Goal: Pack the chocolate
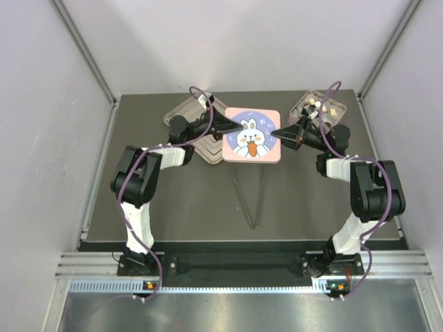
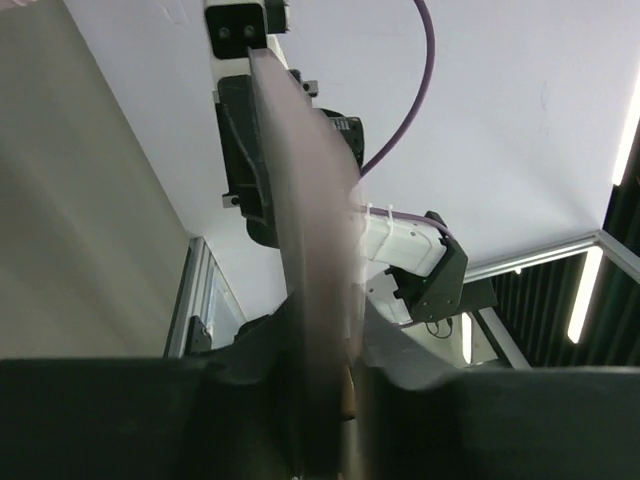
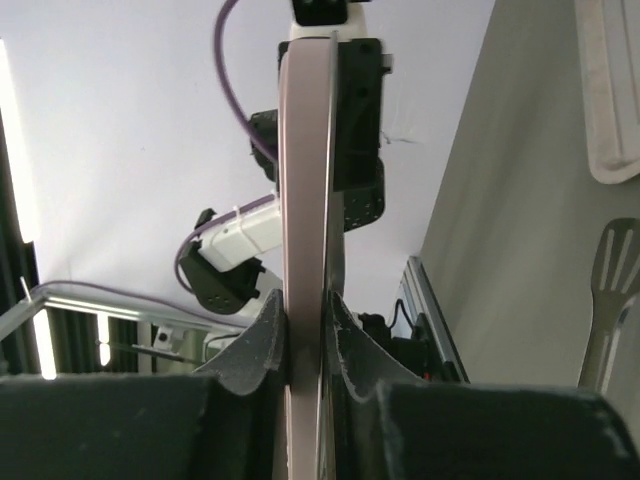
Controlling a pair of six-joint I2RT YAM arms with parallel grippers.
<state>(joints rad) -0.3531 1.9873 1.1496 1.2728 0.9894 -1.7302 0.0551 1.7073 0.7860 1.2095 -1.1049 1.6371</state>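
The chocolate point(image 1: 317, 105), small cream and dark pieces, lies in a pink box point(image 1: 332, 115) at the table's far right, behind my right arm. A flat pink box lid point(image 1: 253, 135) with a bunny picture hangs between both grippers at the far middle. My left gripper point(image 1: 232, 126) is opening at its left edge and my right gripper point(image 1: 278, 133) is shut on its right edge. The left wrist view has the lid point(image 2: 305, 230) edge-on and blurred, running up out of the gripper point(image 2: 335, 400). In the right wrist view, the lid point(image 3: 305, 180) is pinched between the fingers point(image 3: 265, 340).
A clear plastic tray point(image 1: 181, 111) sits at the far left, under my left wrist. Metal tongs point(image 1: 252, 197) lie on the dark mat in the middle. The right wrist view catches a white tray point(image 3: 610, 90) and a slotted metal tong tip point(image 3: 615, 270).
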